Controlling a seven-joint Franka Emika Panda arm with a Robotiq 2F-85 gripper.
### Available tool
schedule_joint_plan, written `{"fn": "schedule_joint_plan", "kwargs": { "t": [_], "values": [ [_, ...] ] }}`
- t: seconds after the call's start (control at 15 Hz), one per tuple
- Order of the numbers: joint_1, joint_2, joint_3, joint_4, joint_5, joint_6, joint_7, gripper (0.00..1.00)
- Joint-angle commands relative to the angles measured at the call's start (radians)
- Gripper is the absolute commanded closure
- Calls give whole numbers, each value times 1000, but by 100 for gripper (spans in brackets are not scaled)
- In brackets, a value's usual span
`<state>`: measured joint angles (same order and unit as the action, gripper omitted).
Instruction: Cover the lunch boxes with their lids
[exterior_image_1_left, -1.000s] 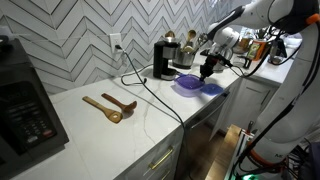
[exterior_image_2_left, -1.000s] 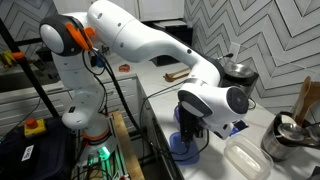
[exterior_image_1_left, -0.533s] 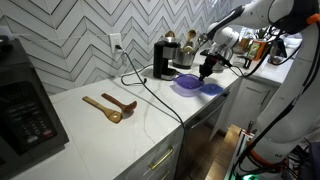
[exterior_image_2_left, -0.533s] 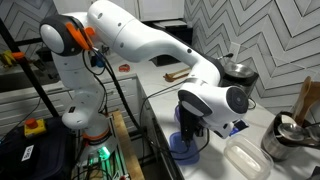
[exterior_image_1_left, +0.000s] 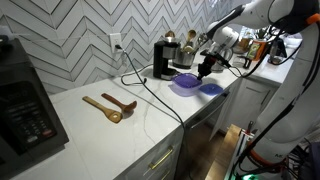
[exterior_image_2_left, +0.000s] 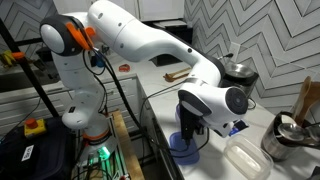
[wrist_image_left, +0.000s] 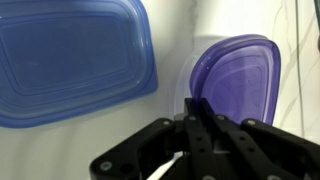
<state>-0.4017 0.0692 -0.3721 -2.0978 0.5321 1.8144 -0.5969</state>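
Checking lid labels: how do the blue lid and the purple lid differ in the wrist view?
Colour: the blue lid is blue, the purple lid purple. The blue lid fills more of the view than the purple lid. The tool meets the purple lid's edge, apparently pinching it; the blue lid lies untouched. Both are rounded plastic lids.

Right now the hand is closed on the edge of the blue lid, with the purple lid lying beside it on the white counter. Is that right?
Not quite: the lids are swapped. The wrist view shows the hand closed on the edge of the purple lid, with the blue lid lying beside it on the white counter.
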Motion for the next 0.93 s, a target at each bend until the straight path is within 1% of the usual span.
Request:
{"fn": "schedule_joint_plan", "kwargs": {
  "t": [0.0, 0.87],
  "values": [
    [-6, -13, 3, -18, 18, -14, -26, 98],
    [-4, -2, 6, -20, 8, 2, -15, 98]
  ]
}}
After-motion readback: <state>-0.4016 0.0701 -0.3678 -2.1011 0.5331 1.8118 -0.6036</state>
